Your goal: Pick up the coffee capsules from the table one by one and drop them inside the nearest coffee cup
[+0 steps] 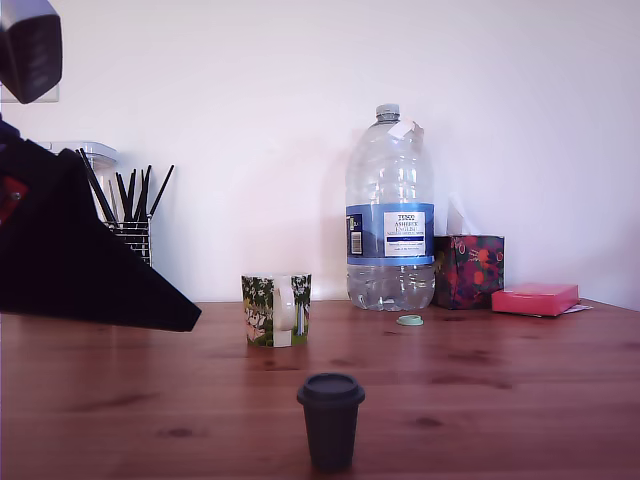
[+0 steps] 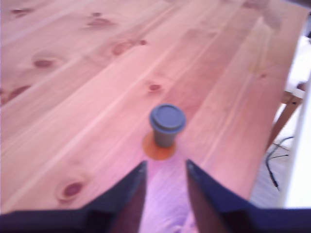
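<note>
Wooden surface (image 2: 73, 97) carried your upright capsule (image 2: 166, 124), apart from the mug (image 1: 276, 310); your claw (image 2: 165, 170) hung nearly closed and empty.

One small capsule pot and a tree-printed mug, both upright on a wooden tabletop.

The small, slightly tapered plastic coffee capsule (image 1: 331, 419) with a wider rim on top looks dark grey in both views; it stands alone near the front edge of the wide reddish-brown wooden table (image 1: 520, 400), whose grain and dark knots show clearly. The short coffee mug (image 1: 276, 310), printed with green trees and foliage, stands farther back and slightly toward the exterior view's left, its white handle facing the camera, well apart from the capsule.
</note>
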